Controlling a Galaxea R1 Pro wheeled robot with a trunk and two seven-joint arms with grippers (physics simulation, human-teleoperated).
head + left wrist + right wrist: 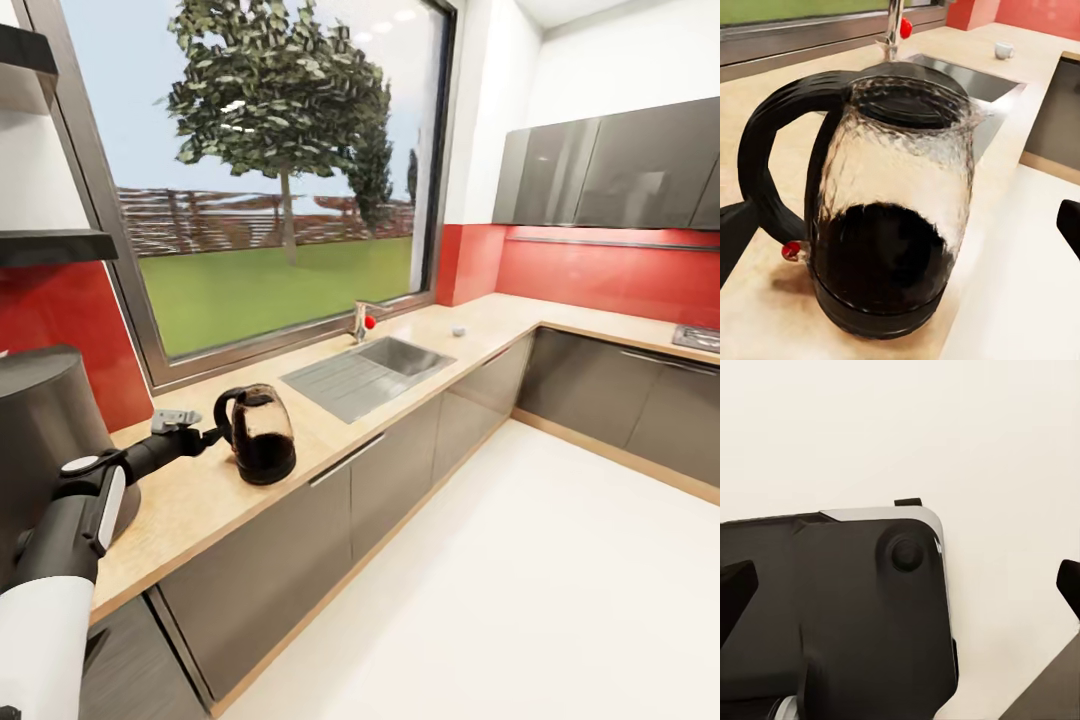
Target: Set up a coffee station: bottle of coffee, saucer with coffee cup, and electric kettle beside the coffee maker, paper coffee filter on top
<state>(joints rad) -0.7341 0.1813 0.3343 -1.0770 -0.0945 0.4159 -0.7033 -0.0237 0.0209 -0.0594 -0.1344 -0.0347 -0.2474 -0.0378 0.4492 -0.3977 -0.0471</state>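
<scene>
The electric kettle (258, 435), glass with a black handle and base and dark inside, stands upright on the wooden countertop (200, 500) near its front edge. My left gripper (210, 437) is level with the handle, on the side away from the sink. In the left wrist view the kettle (892, 217) looms close between the spread fingertips (733, 234), and the gripper (900, 225) is open. A small white coffee cup (458, 330) sits on the counter beyond the sink. My right gripper (900, 585) hangs open over my dark base (832, 615) and the pale floor.
A tall dark grey appliance (40, 430) stands on the counter at far left, behind my left arm. The steel sink (370, 372) and a faucet with a red knob (362, 322) lie right of the kettle. Dark shelves (50, 245) hang top left. The floor (520, 600) is wide.
</scene>
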